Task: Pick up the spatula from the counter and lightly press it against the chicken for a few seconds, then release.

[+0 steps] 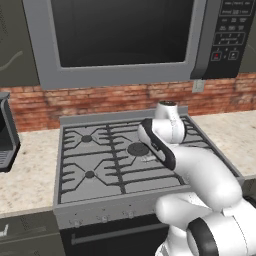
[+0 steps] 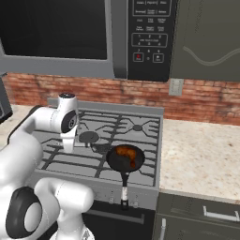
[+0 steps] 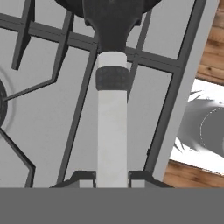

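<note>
My gripper (image 3: 112, 177) is shut on the spatula (image 3: 112, 131), one fingertip on each side of its pale handle. The handle has a dark grey band and runs up to a black head at the top of the hand view. In the right base view the gripper (image 2: 68, 149) hangs over the middle of the stove. The spatula's dark head (image 2: 101, 148) points right toward the black pan (image 2: 117, 164) on the front right burner. The browned chicken (image 2: 125, 152) lies in that pan. I cannot tell whether the head touches the chicken. In the left base view my arm hides the pan.
The stove (image 1: 100, 155) has black grates, and its front edge (image 3: 175, 113) runs close to the spatula. The pan's handle (image 2: 124, 187) sticks out over the stove front. A microwave (image 1: 125, 35) hangs above. Speckled counter (image 2: 201, 154) lies to the right, and a brick wall stands behind.
</note>
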